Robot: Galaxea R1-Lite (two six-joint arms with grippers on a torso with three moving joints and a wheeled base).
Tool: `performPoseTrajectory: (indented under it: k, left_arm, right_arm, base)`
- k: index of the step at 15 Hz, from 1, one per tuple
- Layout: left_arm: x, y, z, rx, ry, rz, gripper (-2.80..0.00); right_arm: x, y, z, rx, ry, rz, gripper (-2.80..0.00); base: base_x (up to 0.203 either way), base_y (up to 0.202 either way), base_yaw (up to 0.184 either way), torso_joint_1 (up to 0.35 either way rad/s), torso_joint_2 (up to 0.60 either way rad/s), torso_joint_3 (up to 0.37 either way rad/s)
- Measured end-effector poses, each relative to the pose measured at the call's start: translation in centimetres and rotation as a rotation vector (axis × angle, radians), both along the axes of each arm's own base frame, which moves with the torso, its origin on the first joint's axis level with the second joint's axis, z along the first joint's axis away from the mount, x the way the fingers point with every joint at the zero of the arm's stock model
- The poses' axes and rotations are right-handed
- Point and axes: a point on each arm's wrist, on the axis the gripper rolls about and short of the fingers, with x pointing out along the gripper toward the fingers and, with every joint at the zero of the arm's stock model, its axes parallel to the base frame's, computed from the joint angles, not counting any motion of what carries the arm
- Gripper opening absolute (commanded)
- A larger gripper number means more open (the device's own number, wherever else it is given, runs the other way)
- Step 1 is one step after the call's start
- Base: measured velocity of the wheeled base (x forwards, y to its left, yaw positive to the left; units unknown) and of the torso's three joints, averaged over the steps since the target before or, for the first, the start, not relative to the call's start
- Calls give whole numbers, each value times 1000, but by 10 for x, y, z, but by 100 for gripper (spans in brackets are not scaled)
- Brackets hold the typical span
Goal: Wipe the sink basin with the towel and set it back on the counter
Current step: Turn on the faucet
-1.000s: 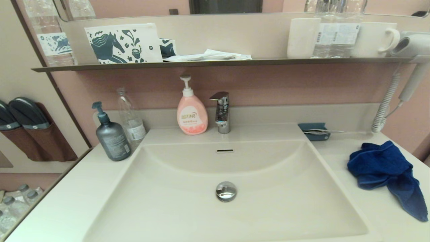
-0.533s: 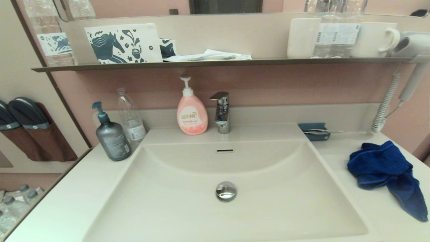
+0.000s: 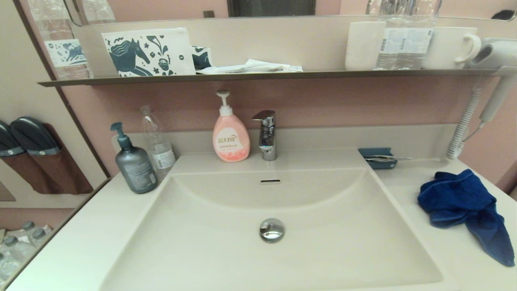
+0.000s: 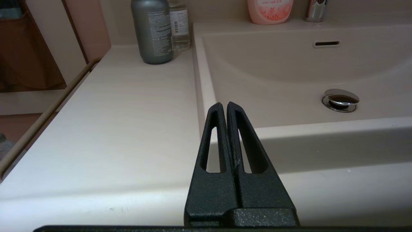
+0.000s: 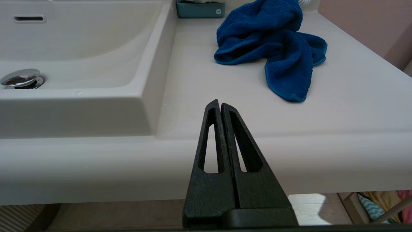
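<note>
A crumpled blue towel (image 3: 464,208) (image 5: 273,45) lies on the cream-white counter (image 3: 412,190) to the right of the sink basin (image 3: 226,242). The basin has a chrome drain plug (image 3: 272,230) and a slot overflow hole (image 3: 270,181). Neither arm shows in the head view. My right gripper (image 5: 219,104) is shut and empty, hanging in front of the counter's front edge, well short of the towel. My left gripper (image 4: 224,105) is shut and empty too, hovering at the front edge near the basin's left rim.
A grey pump bottle (image 3: 134,161), a clear bottle (image 3: 157,141), a pink soap dispenser (image 3: 230,135) and the chrome faucet (image 3: 266,133) stand behind the basin. A small blue tray (image 3: 377,157) sits behind the towel. A dark wall shelf (image 3: 258,76) carries cups and a pouch.
</note>
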Motion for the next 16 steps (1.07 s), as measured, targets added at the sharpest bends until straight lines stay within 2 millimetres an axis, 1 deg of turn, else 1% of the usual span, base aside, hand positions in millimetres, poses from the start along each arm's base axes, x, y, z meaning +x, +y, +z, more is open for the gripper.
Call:
performPoseTrajectory:
  k: [8,10,12,16]
  left_arm:
    - [0,0,-1,24,10,-5,-280]
    - [-2,0,12,23,5,-3,-280]
    - [-2,0,28,23,16,-7,-280]
    - [10,-2,66,19,60,-76,-280]
  right_arm:
    - [0,0,0,0,0,0,-280]
    - [0,0,0,0,0,0,-280]
    - [0,0,0,0,0,0,-280]
    - [0,0,0,0,0,0,-280]
  base:
    - [0,0,0,0,0,0]
    - [0,0,0,0,0,0]
    - [0,0,0,0,0,0]
    - [0,0,0,0,0,0]
